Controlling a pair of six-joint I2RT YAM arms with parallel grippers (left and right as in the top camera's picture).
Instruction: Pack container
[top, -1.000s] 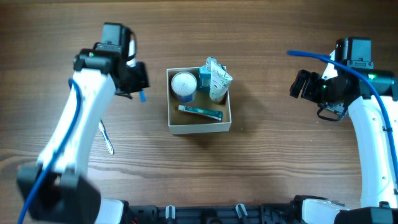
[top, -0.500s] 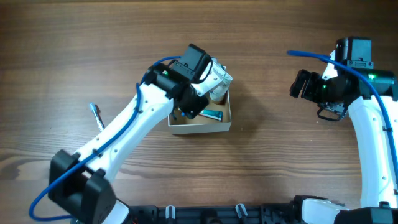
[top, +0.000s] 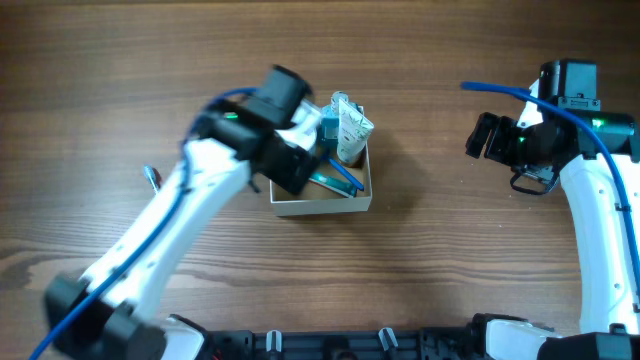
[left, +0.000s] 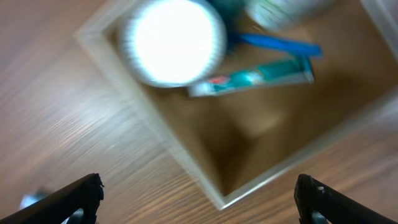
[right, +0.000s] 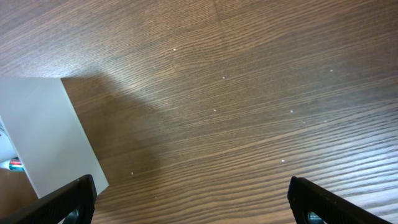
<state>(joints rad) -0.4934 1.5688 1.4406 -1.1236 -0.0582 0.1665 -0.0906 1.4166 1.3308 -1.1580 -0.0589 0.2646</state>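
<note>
The container (top: 320, 207), a shallow white box with a brown inside, stands mid-table. In it are a white-lidded jar (left: 173, 40), a teal tube (left: 252, 79), a blue stick-like item (left: 280, 45) leaning across the tube, and a white pouch (top: 352, 125) at its far right corner. My left gripper (top: 290, 165) hovers over the box's left half. In the left wrist view it (left: 199, 205) is open, with nothing between its fingers. My right gripper (top: 485, 135) hangs open to the right of the box, and its own view shows the container's white outer wall (right: 43, 137).
A thin silvery item (top: 152, 177) lies on the wooden table left of the container, partly hidden by the left arm. A blue cable (top: 500, 90) arcs over the right arm.
My left arm swung from the left side of the table to over the container carrying a blue item, then opened. The blue item now lies in the box. The right arm has not moved.
</note>
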